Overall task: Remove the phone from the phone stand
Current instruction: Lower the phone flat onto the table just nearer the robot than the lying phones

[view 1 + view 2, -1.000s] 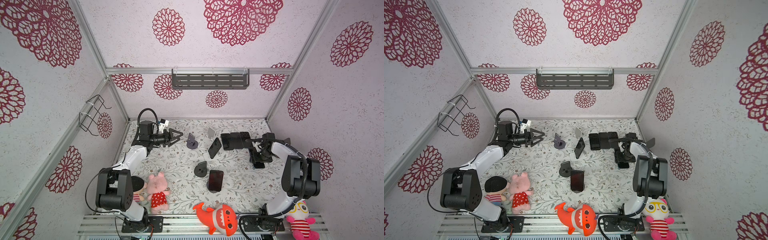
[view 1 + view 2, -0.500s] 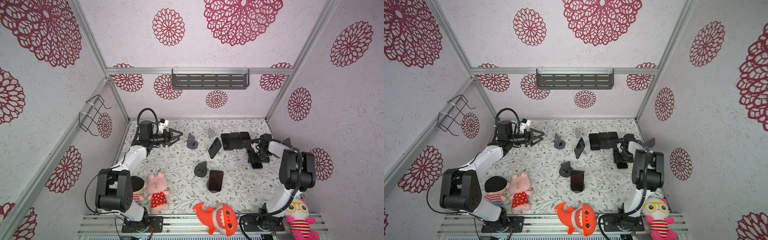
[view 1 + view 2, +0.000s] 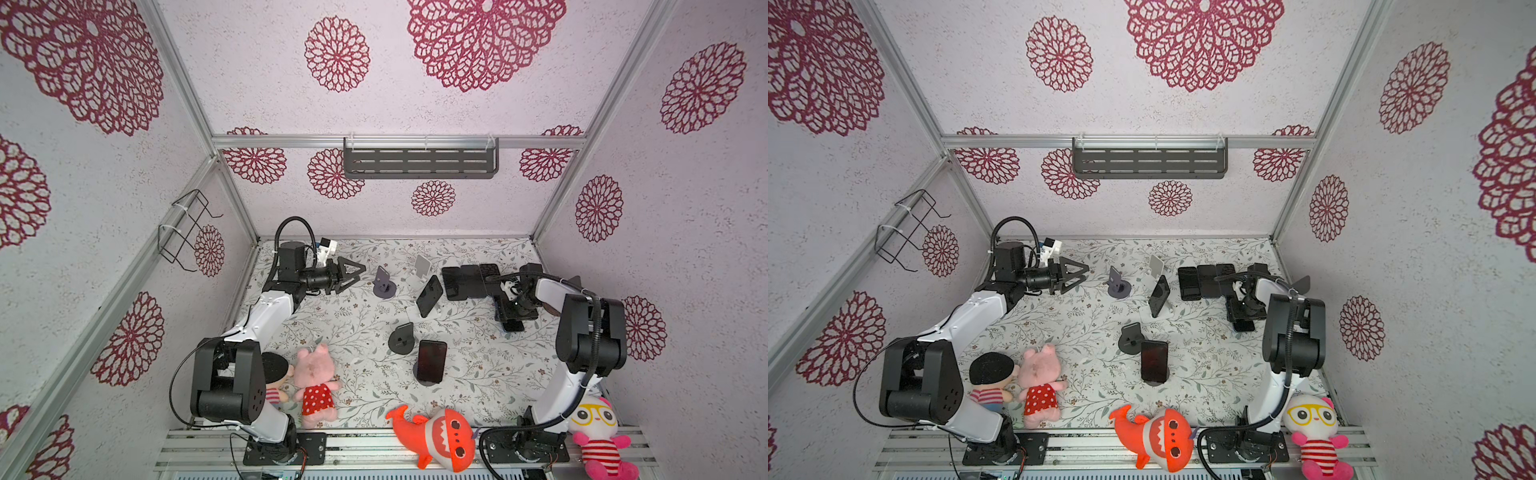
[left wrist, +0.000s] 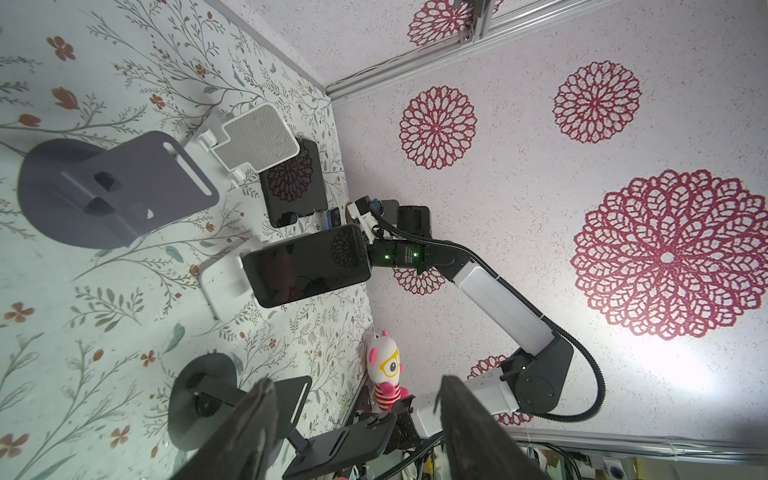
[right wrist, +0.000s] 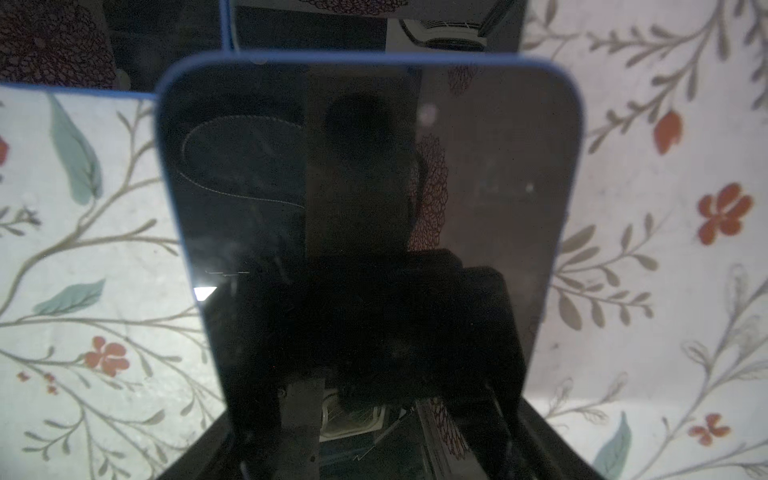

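A dark phone leans on a white phone stand mid-table, also in the left wrist view. A second phone stands on a black stand nearer the front. My right gripper sits low at the right, shut on a blue-edged phone with a finger on each long side; whether this phone touches the cloth I cannot tell. My left gripper hovers open and empty at the back left.
Three empty stands: grey, white, black. Flat phones lie in a row at the back right. Plush toys line the front: pig, shark, doll. A shelf hangs on the back wall.
The right arm's elbow has swung a little leftward and back, while its gripper stays over the blue-edged phone. The left arm has not moved.
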You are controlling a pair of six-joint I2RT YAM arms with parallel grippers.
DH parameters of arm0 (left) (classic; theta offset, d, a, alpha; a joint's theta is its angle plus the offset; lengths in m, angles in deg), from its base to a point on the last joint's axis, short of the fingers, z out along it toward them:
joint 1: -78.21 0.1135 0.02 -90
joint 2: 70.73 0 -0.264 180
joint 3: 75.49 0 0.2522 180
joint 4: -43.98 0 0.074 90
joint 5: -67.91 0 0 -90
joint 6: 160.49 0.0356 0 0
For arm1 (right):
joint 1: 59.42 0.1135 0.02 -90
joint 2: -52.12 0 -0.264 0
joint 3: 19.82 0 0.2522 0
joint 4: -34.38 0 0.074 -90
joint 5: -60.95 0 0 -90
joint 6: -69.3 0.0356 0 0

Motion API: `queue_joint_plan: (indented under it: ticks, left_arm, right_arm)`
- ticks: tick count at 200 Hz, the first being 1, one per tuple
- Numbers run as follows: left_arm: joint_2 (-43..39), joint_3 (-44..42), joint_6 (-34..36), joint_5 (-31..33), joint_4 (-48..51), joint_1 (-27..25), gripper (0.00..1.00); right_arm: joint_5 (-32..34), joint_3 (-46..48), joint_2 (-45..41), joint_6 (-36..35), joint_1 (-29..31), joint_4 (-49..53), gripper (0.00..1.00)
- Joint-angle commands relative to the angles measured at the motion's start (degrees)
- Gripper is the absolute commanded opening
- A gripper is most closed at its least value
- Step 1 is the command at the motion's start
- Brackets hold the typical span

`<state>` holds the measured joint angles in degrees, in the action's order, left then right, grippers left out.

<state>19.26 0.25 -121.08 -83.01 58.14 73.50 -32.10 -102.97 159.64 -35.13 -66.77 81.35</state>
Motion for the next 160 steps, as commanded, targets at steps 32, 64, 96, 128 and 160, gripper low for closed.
queue_joint_plan:
  ticks: [32,64,96,128,160]
  left_arm:
    - [-0.2,1.0,1.2,-0.2,1.0,0.4,0.66]
    - [-0.2,1.1,1.5,-0.2,1.3,0.4,0.66]
    - [-0.3,1.3,2.2,0.0,1.9,0.4,0.66]
    - [-0.1,1.5,2.7,0.0,2.6,0.4,0.66]
    - [0.0,1.6,3.0,0.0,3.0,0.4,0.66]
  right_arm:
    - [-0.6,-0.9,0.5,-1.5,-0.1,0.5,0.51]
    - [-0.6,-1.0,1.3,-1.1,-0.1,0.6,0.57]
    - [-1.4,-1.0,1.6,-1.1,-0.1,0.2,0.61]
    - [-1.6,-1.2,1.9,-1.5,-0.1,0.4,0.74]
    - [-1.8,-1.1,2.2,-1.6,-0.1,0.3,0.76]
